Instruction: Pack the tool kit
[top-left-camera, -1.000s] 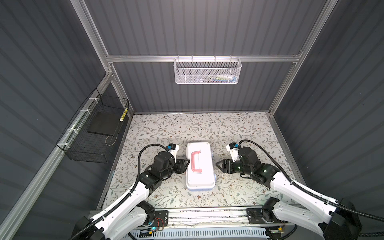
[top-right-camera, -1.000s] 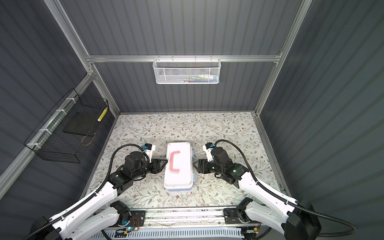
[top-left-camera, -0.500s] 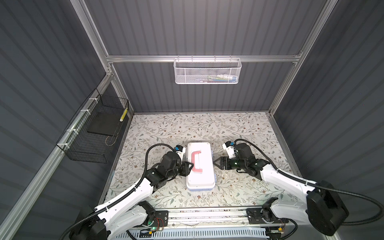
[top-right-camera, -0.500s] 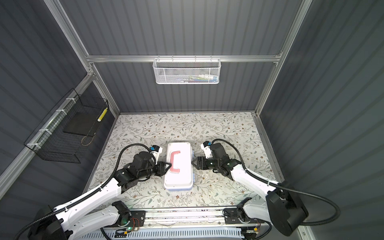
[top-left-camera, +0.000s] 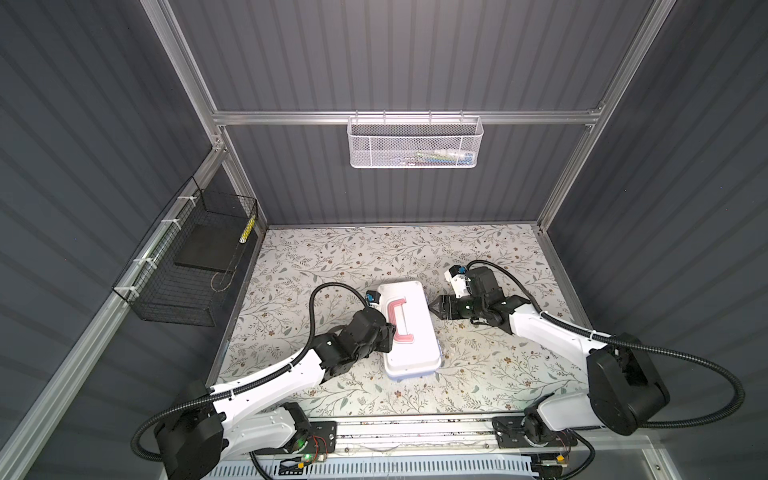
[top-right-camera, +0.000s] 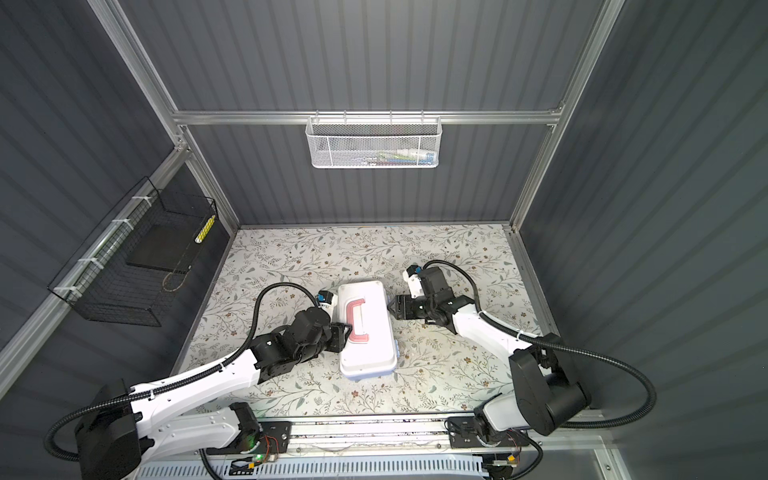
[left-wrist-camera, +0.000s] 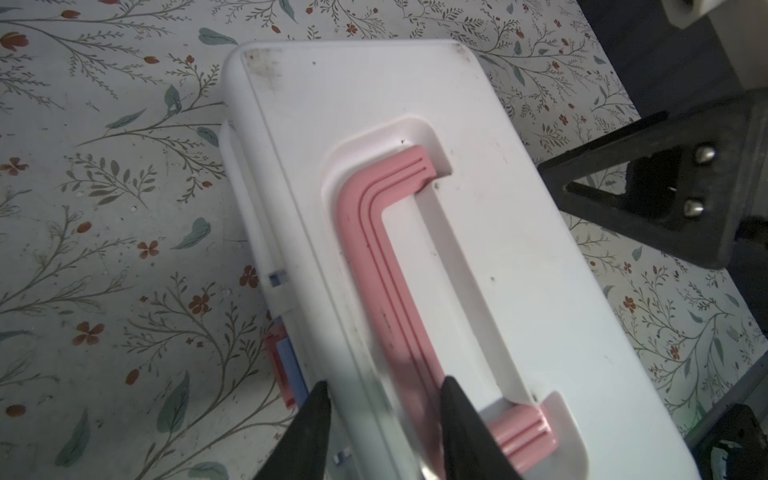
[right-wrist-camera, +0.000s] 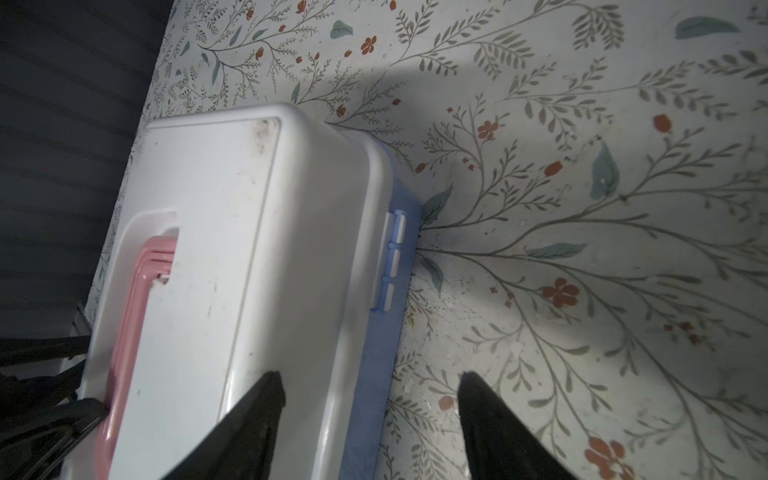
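Observation:
The tool kit (top-left-camera: 415, 332) (top-right-camera: 370, 345) lies closed on the floral table: white lid, pink handle (left-wrist-camera: 374, 249) folded flat, light blue body (right-wrist-camera: 374, 374). My left gripper (top-left-camera: 388, 332) (top-right-camera: 345, 330) (left-wrist-camera: 384, 384) straddles the lid's left rim. One finger is outside the rim by the pink and blue latch (left-wrist-camera: 284, 374), the other at the handle's bar. Whether they pinch is too blurred to tell. My right gripper (top-left-camera: 432, 308) (top-right-camera: 390, 309) (right-wrist-camera: 370, 374) stands open at the box's right side, one finger over the lid, one over the table. No loose tools show.
A white mesh basket (top-left-camera: 415, 143) with small items hangs on the back wall. A black wire basket (top-left-camera: 187, 266) hangs on the left wall. The floral table (top-left-camera: 374, 257) is walled on three sides, and the arms' rail (top-left-camera: 415, 428) runs along the front.
My left gripper has moved in over the lid's left rim onto the handle, and its jaws have narrowed. The right gripper has moved toward the back wall along the box's right side. The box's near end shifted slightly right.

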